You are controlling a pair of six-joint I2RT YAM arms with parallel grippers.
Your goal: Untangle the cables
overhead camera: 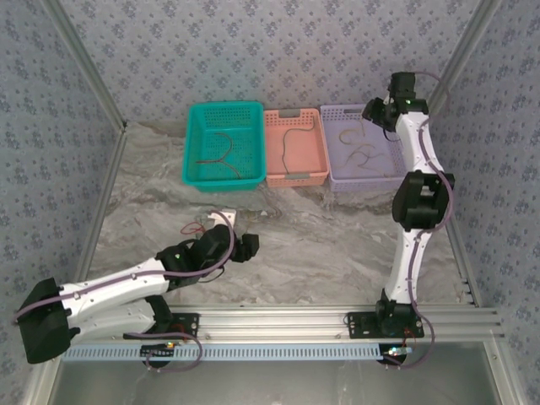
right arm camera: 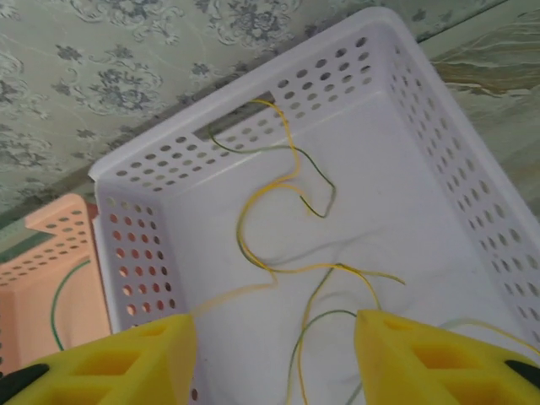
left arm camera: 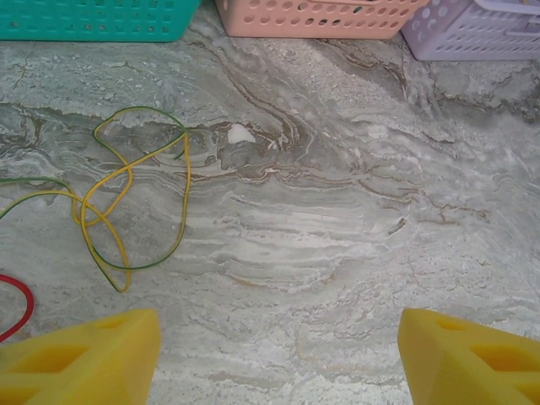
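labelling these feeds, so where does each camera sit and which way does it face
Top external: above and behind the bases, looking down on the table, teal basket, pink basket and lilac basket; both arms show.
Left wrist: low over the table, facing the baskets across loose yellow and green cables; the left gripper, open, sits at the bottom edge.
Right wrist: above the lilac basket, looking down at the cables inside; the right gripper, open, sits at the bottom edge.
Shared: all three show the lilac basket.

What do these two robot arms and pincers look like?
The left arm and right arm have white shells, black joints and a purple-grey hose alongside. The left gripper and right gripper each have two yellow wedge fingers with hollow cut-outs.
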